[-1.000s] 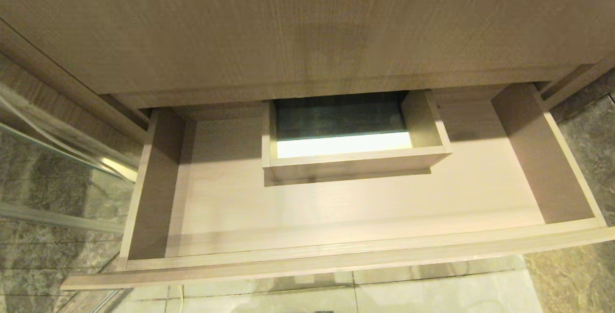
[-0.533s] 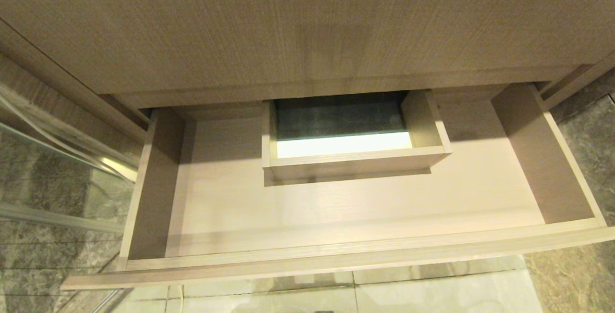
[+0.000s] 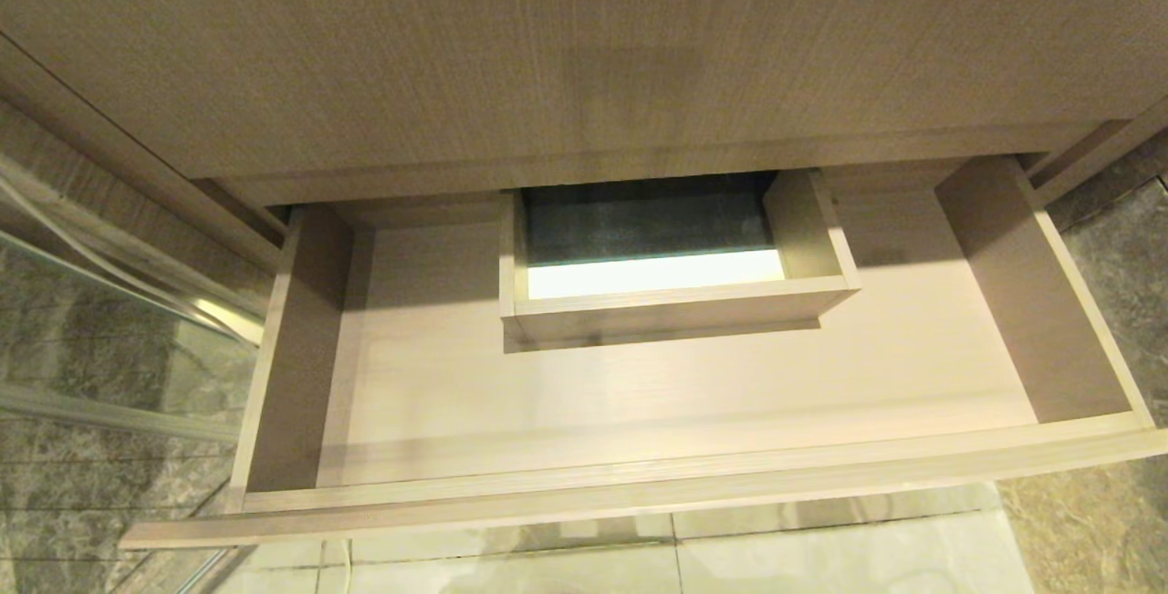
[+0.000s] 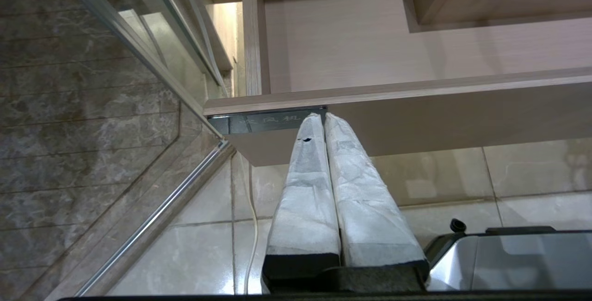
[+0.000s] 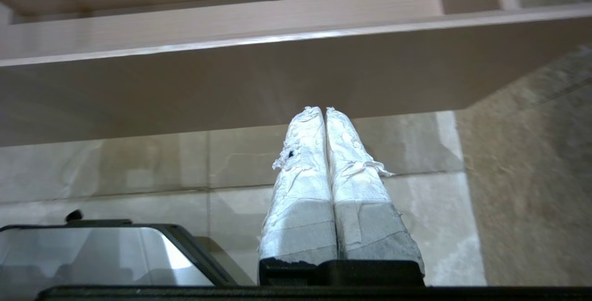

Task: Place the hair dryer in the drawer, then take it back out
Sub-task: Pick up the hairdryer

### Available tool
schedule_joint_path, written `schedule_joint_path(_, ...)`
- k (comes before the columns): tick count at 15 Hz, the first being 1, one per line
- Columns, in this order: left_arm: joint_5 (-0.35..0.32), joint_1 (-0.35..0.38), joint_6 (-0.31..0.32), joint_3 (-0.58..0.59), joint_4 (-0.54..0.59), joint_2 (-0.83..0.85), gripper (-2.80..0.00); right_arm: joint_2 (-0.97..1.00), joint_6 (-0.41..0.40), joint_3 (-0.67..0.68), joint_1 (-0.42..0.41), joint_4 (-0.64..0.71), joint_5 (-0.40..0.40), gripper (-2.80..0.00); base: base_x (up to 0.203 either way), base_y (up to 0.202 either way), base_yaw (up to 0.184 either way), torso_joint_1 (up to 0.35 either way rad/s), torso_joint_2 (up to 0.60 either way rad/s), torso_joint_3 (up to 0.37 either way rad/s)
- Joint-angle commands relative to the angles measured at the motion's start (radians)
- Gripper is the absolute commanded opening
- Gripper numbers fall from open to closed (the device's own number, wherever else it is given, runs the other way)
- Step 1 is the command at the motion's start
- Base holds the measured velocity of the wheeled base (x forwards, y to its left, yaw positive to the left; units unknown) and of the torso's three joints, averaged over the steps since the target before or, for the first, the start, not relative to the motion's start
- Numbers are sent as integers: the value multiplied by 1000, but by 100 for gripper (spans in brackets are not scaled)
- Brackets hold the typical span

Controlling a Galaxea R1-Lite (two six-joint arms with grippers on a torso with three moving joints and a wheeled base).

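The drawer (image 3: 639, 393) is pulled open, nothing lying in it. Below its front, both grippers are parked: left gripper (image 4: 323, 118) and right gripper (image 5: 323, 111), fingers pressed together, empty. The hair dryer is nowhere seen, so neither arm can be judged nearer.

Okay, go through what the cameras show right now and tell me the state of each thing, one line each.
drawer: pulled open, nothing lying in it
left gripper: shut, empty, below the drawer's front
right gripper: shut, empty, below the drawer's front
hair dryer: in none of the views
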Motion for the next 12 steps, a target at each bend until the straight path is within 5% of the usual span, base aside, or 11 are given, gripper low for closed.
schedule_joint_path(1,1,-1,-1,0,0,1,-280,1,-1,2,-1,1,1,-280,-2,71,-4,7,-2,7)
schedule_joint_path(6,1,-1,0,0,0,2,-280,1,-1,2,-1,0,1,-280,0,157,1,3,5,1)
schedule_joint_path(12,1,-1,0,0,0,2,-280,1,-1,2,-1,0,1,-280,0,0,0,0,0,0)
